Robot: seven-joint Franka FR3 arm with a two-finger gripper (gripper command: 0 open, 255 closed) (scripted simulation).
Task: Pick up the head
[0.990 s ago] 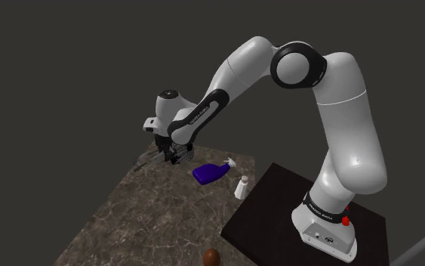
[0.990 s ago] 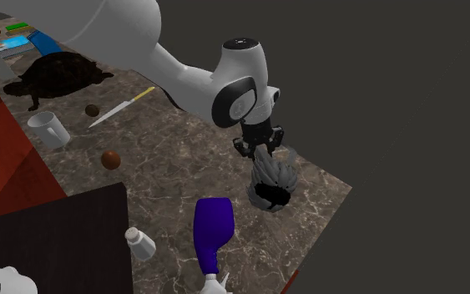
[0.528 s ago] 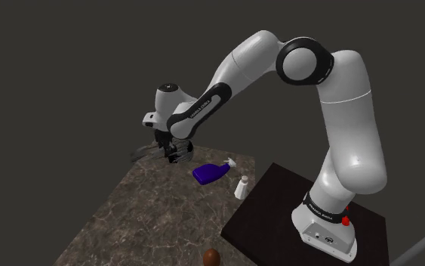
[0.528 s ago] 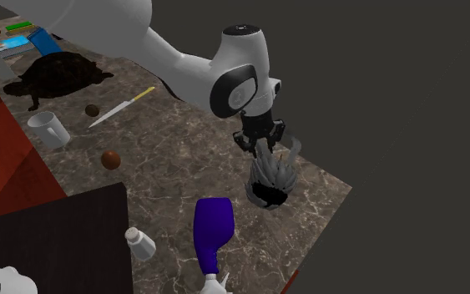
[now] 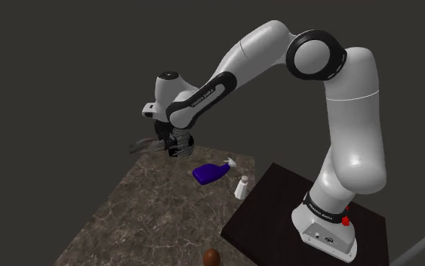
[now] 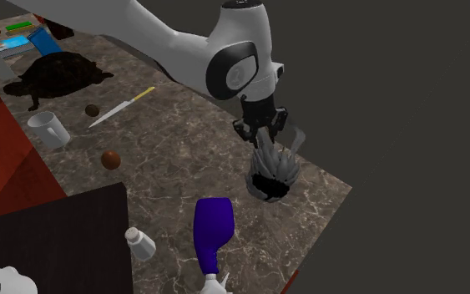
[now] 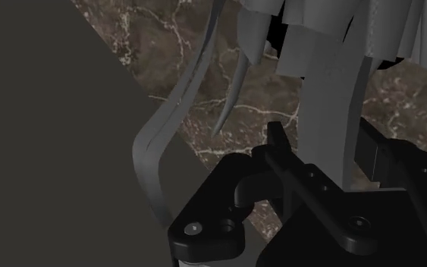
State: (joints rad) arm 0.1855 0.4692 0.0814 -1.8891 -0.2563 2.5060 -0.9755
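The head (image 6: 272, 174) is being lifted higher than half a second ago, hanging directly beneath the jaws of the gripper (image 6: 263, 140), seemingly off the marble table (image 6: 183, 159). One grey hair strand (image 7: 327, 129) is being clenched between the jaws. The head is judged light, but the thin strand may slip, so a thicker tuft is advised.

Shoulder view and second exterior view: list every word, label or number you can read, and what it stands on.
Lettering on the arm's forearm: too small to read.
Mark on the arm's base: too small to read.
No text readable on the head or the books.
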